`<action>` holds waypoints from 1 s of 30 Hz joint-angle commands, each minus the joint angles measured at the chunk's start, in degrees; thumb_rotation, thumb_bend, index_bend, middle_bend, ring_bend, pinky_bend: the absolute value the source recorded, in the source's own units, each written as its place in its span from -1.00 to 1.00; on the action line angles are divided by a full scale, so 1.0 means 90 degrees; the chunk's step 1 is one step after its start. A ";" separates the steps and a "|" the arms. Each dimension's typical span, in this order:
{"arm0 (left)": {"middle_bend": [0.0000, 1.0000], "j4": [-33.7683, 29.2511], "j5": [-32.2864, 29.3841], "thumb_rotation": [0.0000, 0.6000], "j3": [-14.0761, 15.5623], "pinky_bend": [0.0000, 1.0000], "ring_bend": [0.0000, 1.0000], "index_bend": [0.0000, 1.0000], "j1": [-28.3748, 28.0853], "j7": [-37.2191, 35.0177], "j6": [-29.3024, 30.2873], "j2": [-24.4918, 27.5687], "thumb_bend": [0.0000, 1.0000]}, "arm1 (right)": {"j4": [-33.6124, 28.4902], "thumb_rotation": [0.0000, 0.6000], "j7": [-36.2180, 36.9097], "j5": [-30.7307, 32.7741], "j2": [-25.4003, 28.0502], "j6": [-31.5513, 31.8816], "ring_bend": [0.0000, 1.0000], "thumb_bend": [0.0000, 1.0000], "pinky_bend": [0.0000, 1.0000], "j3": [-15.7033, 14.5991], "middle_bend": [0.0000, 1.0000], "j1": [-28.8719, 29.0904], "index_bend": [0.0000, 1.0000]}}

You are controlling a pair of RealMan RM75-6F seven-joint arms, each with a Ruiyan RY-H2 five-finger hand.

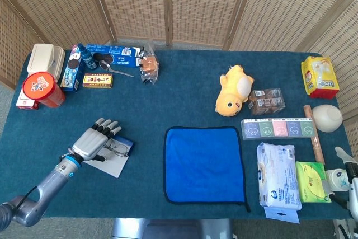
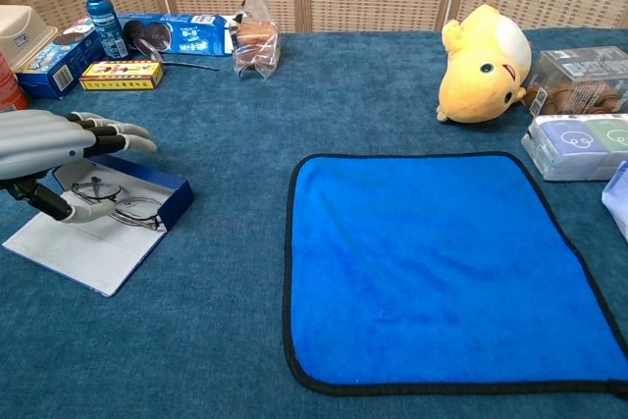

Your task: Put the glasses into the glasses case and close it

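Our left hand (image 2: 49, 144) hovers, fingers spread and holding nothing, over the glasses (image 2: 118, 201) lying in the open case (image 2: 169, 205), so the lid (image 2: 74, 250) can fold shut.

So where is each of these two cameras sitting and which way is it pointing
Head view: high above the near table edge, looking steeply down on the whole table; left robot hand and forearm show, right robot hand at the corner.
Chest view: low, looking across; only the left robot hand shows.
Shared: glasses case, blue cloth.
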 commanded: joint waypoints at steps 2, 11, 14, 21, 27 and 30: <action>-1.00 0.0088 0.0007 0.04 -0.0053 -1.00 -1.00 -1.00 -0.0048 0.0148 0.0018 -0.0127 -0.30 | -0.0003 1.00 0.0010 -0.0002 0.0003 0.0038 -0.36 -0.44 -0.24 -0.0003 -0.48 -0.0027 -0.72; -1.00 0.0282 -0.0017 0.05 -0.0172 -1.00 -1.00 -1.00 -0.0209 0.0355 -0.0070 -0.0245 -0.30 | 0.0046 1.00 0.0093 0.0005 -0.0004 0.0123 -0.36 -0.44 -0.24 0.0001 -0.48 -0.0089 -0.72; -1.00 0.0325 -0.0037 0.05 -0.0220 -1.00 -1.00 -1.00 -0.0268 0.0361 -0.0112 -0.0268 -0.31 | 0.0063 1.00 0.0100 0.0005 -0.0017 0.0122 -0.36 -0.44 -0.24 0.0004 -0.48 -0.0091 -0.72; -1.00 0.0427 -0.0059 0.03 -0.0320 -1.00 -1.00 -1.00 -0.0414 0.0405 -0.0190 -0.0348 -0.31 | 0.0088 1.00 0.0113 0.0002 -0.0027 0.0142 -0.36 -0.44 -0.24 0.0021 -0.48 -0.0097 -0.72; -1.00 0.0595 -0.0200 0.04 -0.0438 -1.00 -1.00 -1.00 -0.0543 0.0391 -0.0318 -0.0499 -0.31 | 0.0094 1.00 0.0116 -0.0003 -0.0026 0.0106 -0.36 -0.44 -0.24 0.0028 -0.48 -0.0076 -0.72; -1.00 0.0683 -0.0294 0.04 -0.0507 -1.00 -1.00 -1.00 -0.0600 0.0406 -0.0357 -0.0589 -0.30 | 0.0097 1.00 0.0117 -0.0007 -0.0034 0.0117 -0.36 -0.44 -0.24 0.0031 -0.48 -0.0080 -0.72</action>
